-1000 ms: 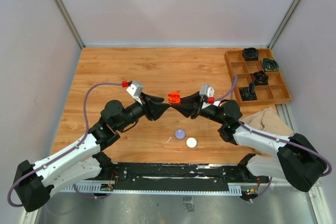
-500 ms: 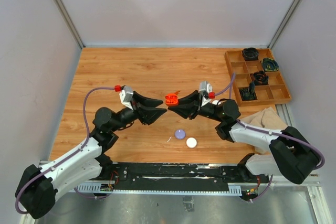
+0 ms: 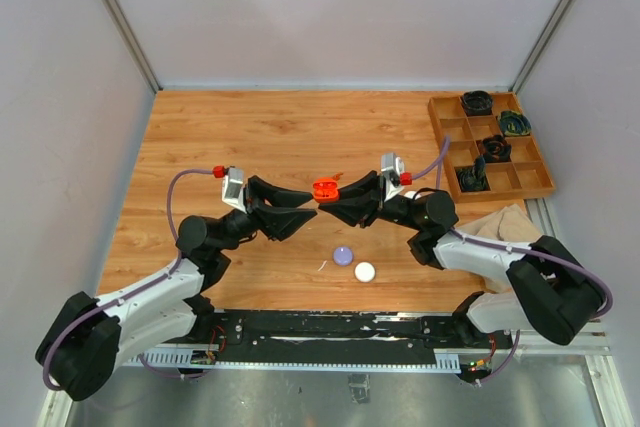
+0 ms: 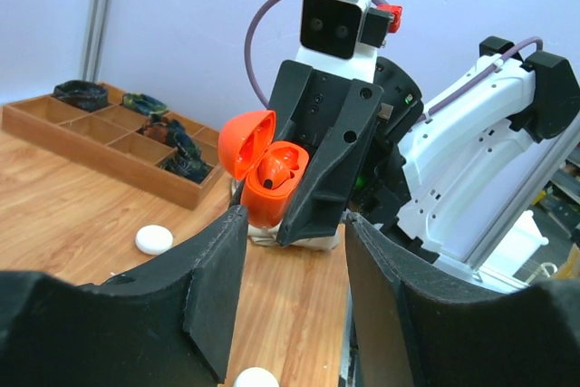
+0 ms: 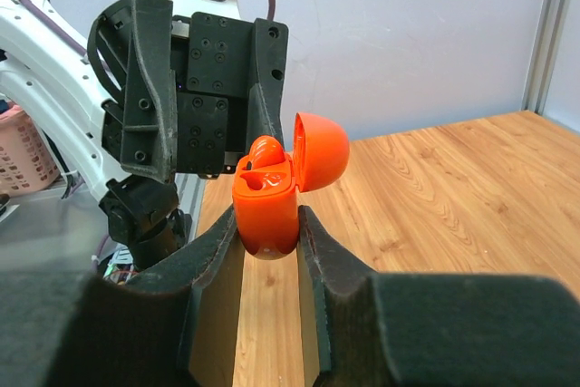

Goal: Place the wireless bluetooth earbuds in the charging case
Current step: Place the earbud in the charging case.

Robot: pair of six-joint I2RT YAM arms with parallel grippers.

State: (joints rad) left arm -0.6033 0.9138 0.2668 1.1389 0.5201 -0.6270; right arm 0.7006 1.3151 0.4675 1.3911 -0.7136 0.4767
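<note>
The wooden table [image 3: 250, 137] carries a compartment tray [image 3: 500, 193] at its far right corner, with a tan cloth [image 3: 510, 227] just in front of it. Above the middle, the right claw [image 5: 267, 224] pinches an orange charging case [image 5: 265, 210] by its body — lid flipped open, an orange earbud [image 4: 275, 168] seated inside. The left claw [image 4: 294, 219] faces it, jaws partway apart, holding nothing. Nearer the arm bases lie a lilac puck [image 3: 343, 255] and a white puck [image 3: 364, 271], side by side.

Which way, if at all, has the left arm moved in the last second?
Yes. The left arm has risen slightly and its claw has turned; the lilac puck has stayed put.
</note>
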